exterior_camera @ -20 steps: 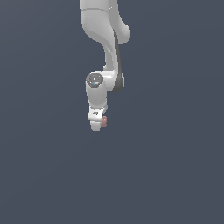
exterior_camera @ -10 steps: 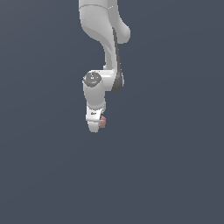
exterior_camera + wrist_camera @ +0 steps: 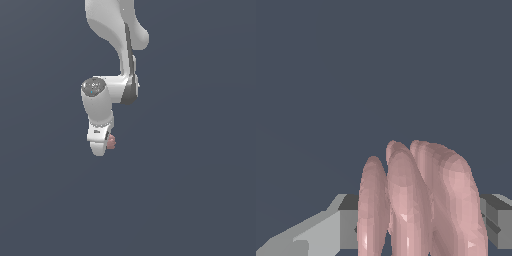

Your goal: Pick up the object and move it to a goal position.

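The object [image 3: 111,142] is a small pinkish-red ridged chunk. In the exterior view it sticks out on the right side of the white hand's tip. My gripper [image 3: 103,145] is shut on it and hangs below the white arm. In the wrist view the object [image 3: 421,200] fills the near field as several pink ridged lobes. It sits between the grey fingers [image 3: 348,222], one on each side, pressed against it. The fingertips are mostly hidden behind the chunk.
A plain dark blue-grey ground [image 3: 200,190] fills both views. The white arm [image 3: 112,30] comes down from the top of the exterior view. No other objects or marker show.
The arm and the held object have shifted slightly toward the exterior view's left and a little closer to its camera. The grip has not changed.
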You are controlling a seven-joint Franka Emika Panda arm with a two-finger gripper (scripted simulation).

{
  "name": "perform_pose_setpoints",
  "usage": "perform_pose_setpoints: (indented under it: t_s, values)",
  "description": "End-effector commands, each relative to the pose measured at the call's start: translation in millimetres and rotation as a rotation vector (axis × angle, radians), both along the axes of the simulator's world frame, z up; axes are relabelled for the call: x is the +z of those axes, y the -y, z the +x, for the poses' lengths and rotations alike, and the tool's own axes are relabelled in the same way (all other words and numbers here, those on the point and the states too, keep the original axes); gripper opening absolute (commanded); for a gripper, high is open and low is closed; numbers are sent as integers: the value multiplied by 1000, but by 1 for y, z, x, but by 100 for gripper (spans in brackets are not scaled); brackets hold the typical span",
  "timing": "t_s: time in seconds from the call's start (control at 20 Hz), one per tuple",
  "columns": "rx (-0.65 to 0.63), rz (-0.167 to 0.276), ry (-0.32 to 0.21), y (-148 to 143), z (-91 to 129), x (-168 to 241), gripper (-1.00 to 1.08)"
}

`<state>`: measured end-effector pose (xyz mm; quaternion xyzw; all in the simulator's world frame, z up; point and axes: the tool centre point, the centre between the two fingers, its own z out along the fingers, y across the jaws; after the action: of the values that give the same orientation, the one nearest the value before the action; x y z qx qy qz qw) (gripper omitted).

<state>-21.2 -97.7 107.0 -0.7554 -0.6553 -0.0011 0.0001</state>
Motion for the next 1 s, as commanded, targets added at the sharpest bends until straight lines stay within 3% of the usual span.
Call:
perform_pose_setpoints:
  t_s: [0.0,0.95]
  values:
    - [0,0,0,7,14,15,-100]
    - [0,0,-1,54,102,100,-100]
